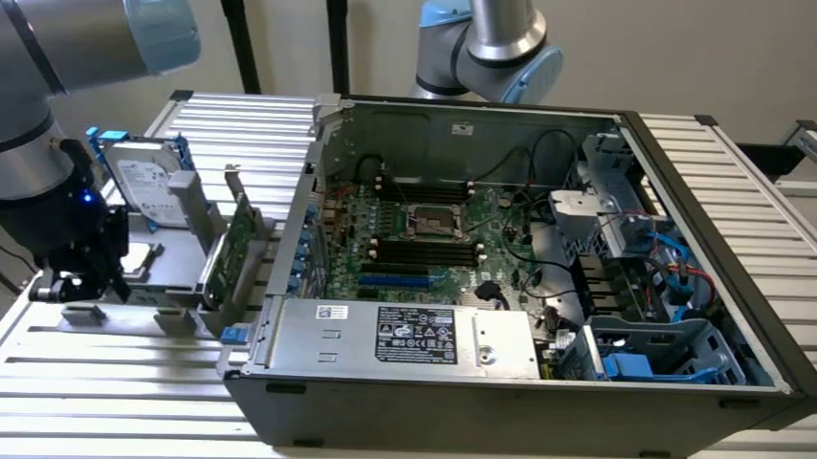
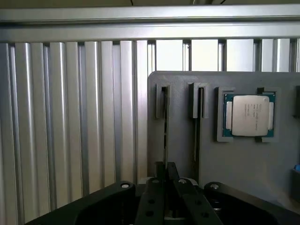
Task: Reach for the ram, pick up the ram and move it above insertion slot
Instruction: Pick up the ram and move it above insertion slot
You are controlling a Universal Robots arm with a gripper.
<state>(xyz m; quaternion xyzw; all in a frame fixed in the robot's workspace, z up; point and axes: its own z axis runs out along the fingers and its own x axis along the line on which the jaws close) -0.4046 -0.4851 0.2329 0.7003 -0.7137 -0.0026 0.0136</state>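
Arm (image 1: 33,163) pointing down over holder (image 2: 243,178) | pincer (image 2: 167,169) nearly closed, pinching ram (image 2: 165,126) edge

**A robotics lab set up for computer assembly**

The place is a robotics lab or test cell, not a home or an office. Two industrial robot arms, one (image 1: 77,43) at the exterior view's left and one (image 1: 500,48) behind, stand over a ribbed aluminium work table (image 1: 115,382) in front of a plain wall (image 1: 676,57). On the table lies an open computer case (image 1: 511,406), with its motherboard (image 1: 428,239), cables and power supply (image 1: 402,335) exposed. Beside it, a grey fixture (image 2: 234,183) with cut-out pockets presents loose parts in fixed places: a hard drive (image 1: 138,177), an expansion card (image 1: 233,247), a processor (image 2: 248,115) and the ram (image 2: 165,124) standing on edge in a slot.
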